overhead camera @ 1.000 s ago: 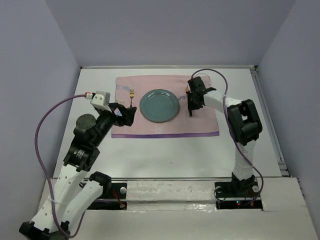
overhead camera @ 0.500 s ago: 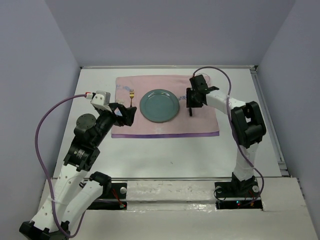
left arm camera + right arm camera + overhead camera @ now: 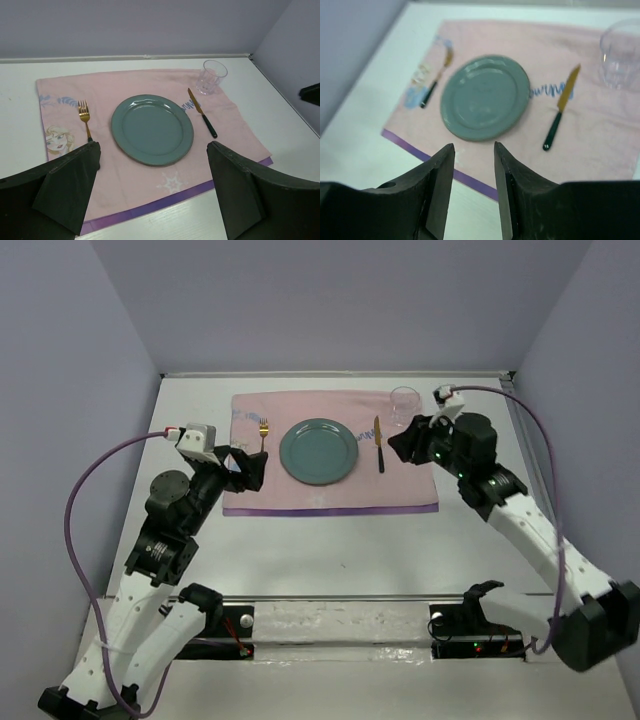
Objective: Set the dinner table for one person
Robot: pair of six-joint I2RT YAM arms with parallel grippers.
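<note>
Top external: the counter (image 3: 330, 550) fills the frame centre, stiff and fixed, not for grasping.
Left gripper (image 3: 153, 150) wide open, right gripper (image 3: 474, 146) partly open, both empty; fragile glass (image 3: 404, 400) at upper right, take its wall.

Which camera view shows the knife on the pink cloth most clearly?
The left wrist view: the knife lies whole and sharp there, gold blade and dark handle, right of the plate. The right wrist view shows the knife whole too, but slightly blurred. The top external view shows the knife only small.
</note>
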